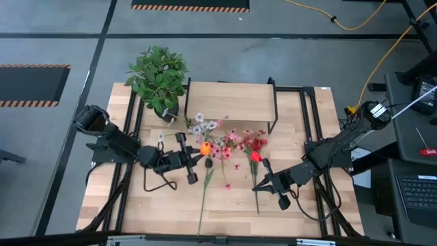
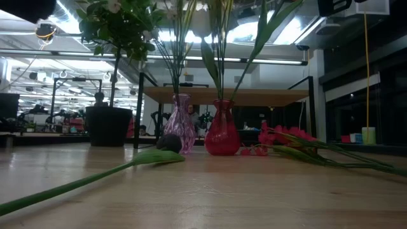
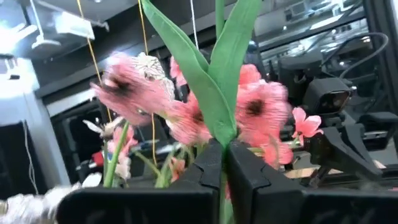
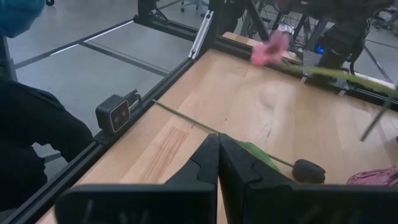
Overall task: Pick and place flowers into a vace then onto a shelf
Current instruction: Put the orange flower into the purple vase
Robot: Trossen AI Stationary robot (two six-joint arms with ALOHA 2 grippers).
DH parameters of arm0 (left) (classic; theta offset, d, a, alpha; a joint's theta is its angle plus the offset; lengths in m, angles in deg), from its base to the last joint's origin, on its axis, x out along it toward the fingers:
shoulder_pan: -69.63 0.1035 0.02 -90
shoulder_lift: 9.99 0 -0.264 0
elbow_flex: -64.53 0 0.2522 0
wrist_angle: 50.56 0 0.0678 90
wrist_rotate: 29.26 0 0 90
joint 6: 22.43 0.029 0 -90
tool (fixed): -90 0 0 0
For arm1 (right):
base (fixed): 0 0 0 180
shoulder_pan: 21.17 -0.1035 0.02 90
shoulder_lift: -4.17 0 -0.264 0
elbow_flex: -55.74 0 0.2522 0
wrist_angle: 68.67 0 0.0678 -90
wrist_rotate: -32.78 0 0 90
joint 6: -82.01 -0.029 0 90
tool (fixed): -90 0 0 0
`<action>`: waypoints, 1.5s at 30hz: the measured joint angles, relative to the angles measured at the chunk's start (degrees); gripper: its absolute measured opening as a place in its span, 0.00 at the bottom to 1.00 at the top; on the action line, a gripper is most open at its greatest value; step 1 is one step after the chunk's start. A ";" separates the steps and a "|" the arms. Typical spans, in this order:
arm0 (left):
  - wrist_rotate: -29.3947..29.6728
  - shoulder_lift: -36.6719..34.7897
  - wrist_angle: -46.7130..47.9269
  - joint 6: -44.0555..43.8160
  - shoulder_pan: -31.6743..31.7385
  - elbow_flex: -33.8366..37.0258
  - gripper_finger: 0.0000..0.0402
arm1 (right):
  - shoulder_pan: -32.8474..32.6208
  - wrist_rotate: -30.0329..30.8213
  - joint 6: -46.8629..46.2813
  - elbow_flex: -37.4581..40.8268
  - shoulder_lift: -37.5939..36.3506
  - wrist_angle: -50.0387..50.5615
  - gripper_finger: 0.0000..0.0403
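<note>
1. Left gripper (image 1: 198, 166): reaches in from the table's left edge to the middle of the table. Its fingers (image 3: 208, 165) are shut on a green stem with broad, smooth leaves; pink blooms crowd just beyond. The grip sits on the stem rather than the petals, probably so the soft head is not crushed.
2. Right gripper (image 1: 261, 183): reaches in from the right edge, toward the near edge. The dark, wedge-shaped fingers (image 4: 214, 158) meet with nothing visibly between them; it appears to wait.
3. Flowers (image 1: 229, 147): loose heads in pink, red, white and orange cluster at mid-table, just in front of the shelf, with thin green stems trailing toward the near edge. Petals look papery and limp; the stems are wiry and straight.
4. Purple vase (image 2: 180, 123) and red vase (image 2: 222, 128): both glassy and bulbous with narrow necks, standing upright before the shelf. Each already carries upright stems; a narrow neck keeps the stems gathered.
5. Shelf (image 1: 232, 101): a pale, smooth-grained board on thin black legs near the far edge, not yet carrying a vase.
6. Potted plant (image 1: 158, 75): bushy and matte-leaved, at the far left corner.
7. Table (image 1: 314, 212): light planked wood.
</note>
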 joint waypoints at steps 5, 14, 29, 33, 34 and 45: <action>-5.62 0.00 -0.75 -0.25 3.43 0.00 0.01 | 0.00 0.00 -0.08 0.00 0.00 -0.07 0.02; -10.68 0.00 -3.92 4.34 1.93 0.00 0.01 | 0.00 0.00 -0.17 0.00 0.00 0.10 0.02; -0.10 0.00 -4.78 11.51 -6.55 0.00 0.01 | 0.02 0.00 -4.55 0.00 0.00 2.11 0.02; -0.46 0.00 -6.68 13.41 -6.28 0.00 0.01 | 0.02 0.01 -4.51 0.00 0.00 2.11 0.02; -0.15 0.00 -6.69 13.50 -5.98 0.04 0.01 | 0.02 0.02 -4.52 0.00 0.00 2.11 0.02; -11.52 -0.35 -11.62 3.68 1.34 6.83 0.01 | 0.00 0.00 -4.48 0.00 0.00 1.74 0.02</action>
